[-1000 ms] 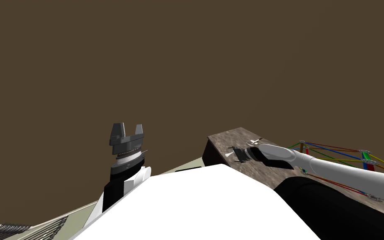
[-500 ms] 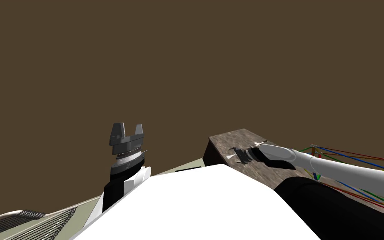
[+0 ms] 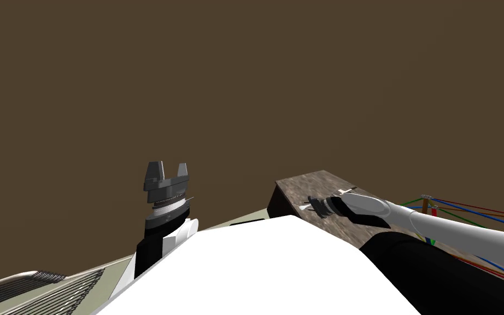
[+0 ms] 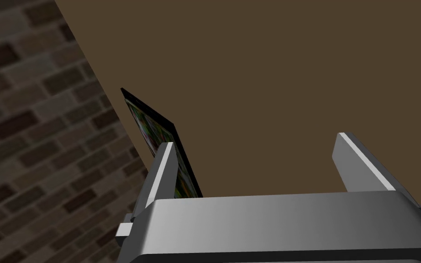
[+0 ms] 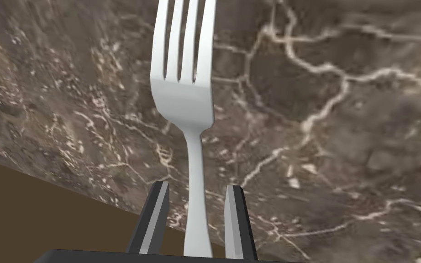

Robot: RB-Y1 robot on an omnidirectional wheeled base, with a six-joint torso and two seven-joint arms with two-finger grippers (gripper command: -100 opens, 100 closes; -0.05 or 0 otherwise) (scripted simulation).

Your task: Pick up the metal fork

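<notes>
My right pincer (image 5: 197, 185) grips the light grey four-tined fork (image 5: 184, 100) low on its handle, frame centre, over the brown marbled tabletop (image 5: 342, 160). Held so thinly, it may swivel or slip. Left pincer (image 4: 254, 139) stands spread wide.

The fork (image 5: 184, 98) is plain pale grey-white. The countertop (image 5: 319, 114) behind it is mottled brown marble threaded with cream veins. The wall (image 3: 245, 82) is flat dull brown. At the head view's right edge, thin rods (image 3: 428, 203) run red, blue and green.
</notes>
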